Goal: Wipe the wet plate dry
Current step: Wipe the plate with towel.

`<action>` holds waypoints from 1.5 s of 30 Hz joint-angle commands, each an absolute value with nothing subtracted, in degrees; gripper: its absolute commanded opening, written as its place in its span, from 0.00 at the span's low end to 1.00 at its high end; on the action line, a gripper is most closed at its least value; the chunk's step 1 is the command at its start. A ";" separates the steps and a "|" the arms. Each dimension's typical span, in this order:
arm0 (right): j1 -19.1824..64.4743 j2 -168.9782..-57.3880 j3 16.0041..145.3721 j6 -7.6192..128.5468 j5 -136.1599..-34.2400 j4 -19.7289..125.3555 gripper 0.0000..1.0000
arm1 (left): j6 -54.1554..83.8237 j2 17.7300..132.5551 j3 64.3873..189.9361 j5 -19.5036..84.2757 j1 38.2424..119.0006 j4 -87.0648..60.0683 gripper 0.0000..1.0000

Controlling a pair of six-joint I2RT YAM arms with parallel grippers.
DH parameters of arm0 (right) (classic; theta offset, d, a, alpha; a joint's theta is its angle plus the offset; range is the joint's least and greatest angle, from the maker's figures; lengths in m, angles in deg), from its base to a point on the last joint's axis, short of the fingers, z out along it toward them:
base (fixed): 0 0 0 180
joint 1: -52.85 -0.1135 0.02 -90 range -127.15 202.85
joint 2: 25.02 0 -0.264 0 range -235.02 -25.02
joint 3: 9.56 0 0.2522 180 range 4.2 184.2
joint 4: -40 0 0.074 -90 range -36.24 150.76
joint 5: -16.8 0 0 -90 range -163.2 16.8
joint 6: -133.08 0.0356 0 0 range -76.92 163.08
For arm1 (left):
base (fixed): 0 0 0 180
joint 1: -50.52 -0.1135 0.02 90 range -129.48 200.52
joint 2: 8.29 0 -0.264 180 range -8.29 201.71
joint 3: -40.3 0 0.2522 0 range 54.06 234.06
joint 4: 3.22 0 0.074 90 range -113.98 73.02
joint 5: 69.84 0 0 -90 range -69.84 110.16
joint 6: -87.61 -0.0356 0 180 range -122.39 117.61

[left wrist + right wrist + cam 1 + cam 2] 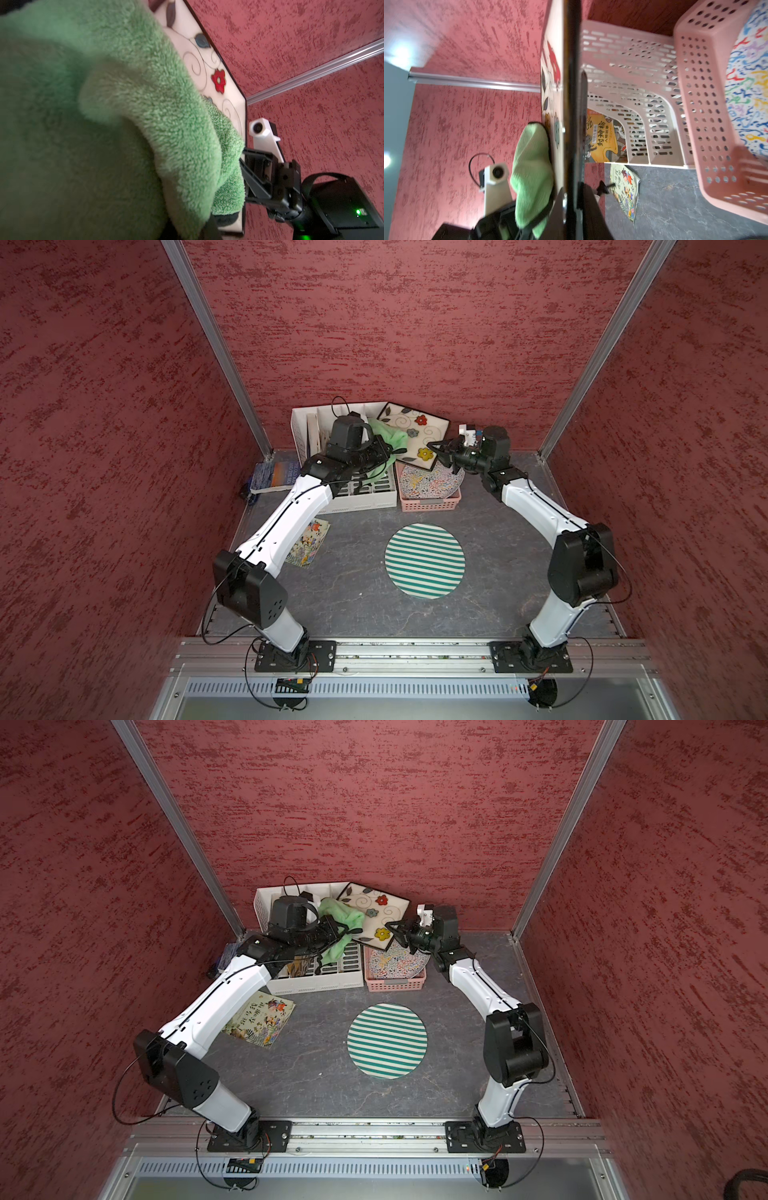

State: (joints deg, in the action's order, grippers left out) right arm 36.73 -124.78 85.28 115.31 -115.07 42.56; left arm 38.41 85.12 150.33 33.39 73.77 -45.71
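Your left gripper (390, 452) is clamped tight on the green cloth (386, 432), and the bunched cloth lies against the decorated face of the square flowered plate (420, 434). In the left wrist view the cloth covers much of that face, leaving a red flower and some grey swirls bare.

Your right gripper (433, 446) is closed on the plate's edge. The right wrist view shows the plate edge-on with one jaw on each side of it.

The plate hangs off the table (357, 605), tilted, near the middle of the far edge. It is above the gap between the white rack (357, 502) and the pink basket (430, 504). A round plate with a many-coloured pattern (434, 483) lies in the basket.

A round striped mat (424, 560) lies flat near the table's middle. A picture book (309, 546) lies toward the left edge, partly under your left arm. Another book (271, 477) sits in the far left corner.
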 commanded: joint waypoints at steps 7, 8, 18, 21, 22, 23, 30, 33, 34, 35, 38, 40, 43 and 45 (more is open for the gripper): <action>32.42 -109.17 83.04 91.45 -130.39 44.68 0.00 | 33.92 94.22 158.21 41.69 73.81 -51.90 0.00; 32.19 -108.76 83.60 88.28 -130.73 47.12 0.00 | 33.08 94.44 158.65 41.20 73.82 -52.58 0.00; 32.97 -112.68 92.57 98.01 -115.26 34.67 0.00 | 30.15 99.93 164.51 68.51 79.88 -44.75 0.00; 34.52 -112.82 94.69 99.38 -111.03 33.09 0.00 | 29.44 98.68 162.28 61.30 80.11 -48.20 0.00; 34.90 -112.51 94.75 99.17 -110.69 33.58 0.00 | 29.84 97.31 160.89 57.13 79.38 -49.72 0.00; 35.18 -111.86 94.50 98.43 -110.87 34.24 0.00 | 30.56 95.95 159.24 53.84 78.24 -50.29 0.00; 33.47 -106.39 87.05 94.26 -119.38 38.29 0.00 | 31.81 88.47 155.63 44.99 70.50 -47.93 0.00; 29.37 -105.39 87.61 87.77 -122.13 44.81 0.00 | 28.83 91.81 161.96 49.35 71.28 -49.73 0.00; 28.45 -105.46 88.28 86.44 -122.14 45.61 0.00 | 28.29 93.57 164.05 51.52 72.04 -49.94 0.00; 28.14 -105.82 89.04 86.47 -121.84 45.18 0.00 | 27.95 95.50 165.98 52.98 73.09 -50.51 0.00; 29.33 -107.00 92.38 88.11 -118.01 42.53 0.00 | 26.95 99.90 170.73 52.27 76.38 -52.80 0.00; 31.58 -108.06 96.09 89.78 -115.14 40.96 0.00 | 28.08 100.88 170.99 51.85 77.72 -51.18 0.00; 35.75 -109.59 100.20 93.72 -110.58 39.08 0.00 | 32.20 99.07 169.12 52.16 77.34 -45.69 0.00; 39.30 -108.87 100.36 96.13 -107.24 38.26 0.00 | 35.19 96.63 168.11 52.51 75.57 -42.21 0.00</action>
